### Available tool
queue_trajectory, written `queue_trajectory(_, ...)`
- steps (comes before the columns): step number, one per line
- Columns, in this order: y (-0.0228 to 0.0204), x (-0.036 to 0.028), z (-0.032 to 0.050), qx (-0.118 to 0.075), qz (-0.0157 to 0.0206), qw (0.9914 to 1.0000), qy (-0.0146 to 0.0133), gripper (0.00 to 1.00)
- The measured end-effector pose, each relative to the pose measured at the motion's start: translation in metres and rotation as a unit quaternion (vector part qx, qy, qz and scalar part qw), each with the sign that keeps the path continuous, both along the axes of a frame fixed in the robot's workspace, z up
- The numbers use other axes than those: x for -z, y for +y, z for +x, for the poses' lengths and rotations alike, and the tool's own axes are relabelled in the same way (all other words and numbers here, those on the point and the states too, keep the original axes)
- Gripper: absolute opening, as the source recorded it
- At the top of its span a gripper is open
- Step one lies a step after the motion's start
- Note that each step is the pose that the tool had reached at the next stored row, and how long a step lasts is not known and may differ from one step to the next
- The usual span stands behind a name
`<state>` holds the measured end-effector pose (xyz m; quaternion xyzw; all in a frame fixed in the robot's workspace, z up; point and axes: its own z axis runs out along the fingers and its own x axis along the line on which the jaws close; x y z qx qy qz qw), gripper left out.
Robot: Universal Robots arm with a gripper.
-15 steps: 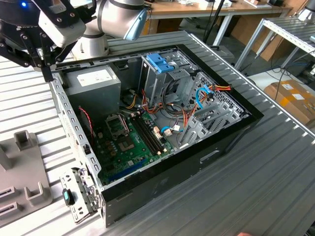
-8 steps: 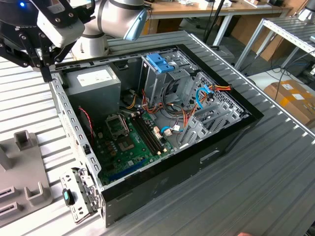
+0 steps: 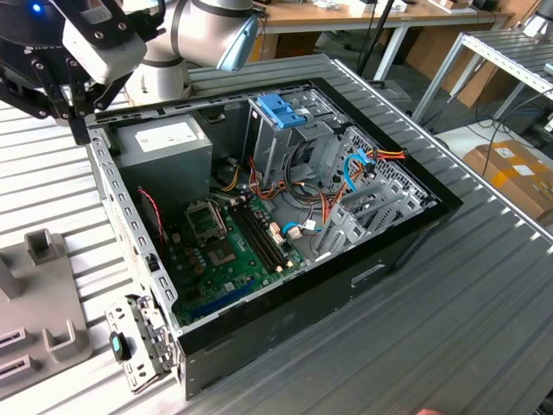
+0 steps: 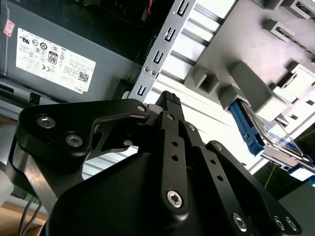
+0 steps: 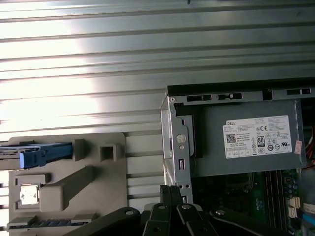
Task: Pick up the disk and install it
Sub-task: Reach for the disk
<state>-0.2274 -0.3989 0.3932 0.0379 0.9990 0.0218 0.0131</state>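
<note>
Lying flat in a slot of the grey fixture [image 5: 110, 187], the disk [image 5: 42, 150] sits on the ribbed surface [image 5: 147, 49] outside the case [image 5: 170, 128], well apart from the cage [image 3: 281, 121] that stands inside it. Its blue rail runs along the ribs of the surface, and the end that shows points toward the case wall. The other end is cut off in the first wrist view, so the long axis is judged, rather than seen whole, to lie along those ribs. In the second wrist view the disk [image 4: 275, 135] shows a shiny top face beside a blue rail, resting among the fixture's raised blocks.

The end effector [image 5: 170, 189] hangs above the corner of the case, over the wall beside the power supply [image 5: 246, 142]. Its fingers [image 5: 166, 192] look drawn together, with nothing between them. From there the disk lies off to one side, away from the case, across the strip of bare surface between case and fixture, and lower than the fingertips. The two are apart, with no contact.

In the exterior view the end effector [image 3: 73, 117] is at the upper left, over that same corner, and the fixture [image 3: 39, 294] lies at the exterior view's left edge, near the case's outer wall. The pick-up is not yet done, and the disk rests untouched in its slot.
</note>
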Motion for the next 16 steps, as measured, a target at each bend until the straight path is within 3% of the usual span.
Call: queue_trajectory(16,0.0,0.0,-0.0036,0.0,0.0,1.0,0.0,0.11)
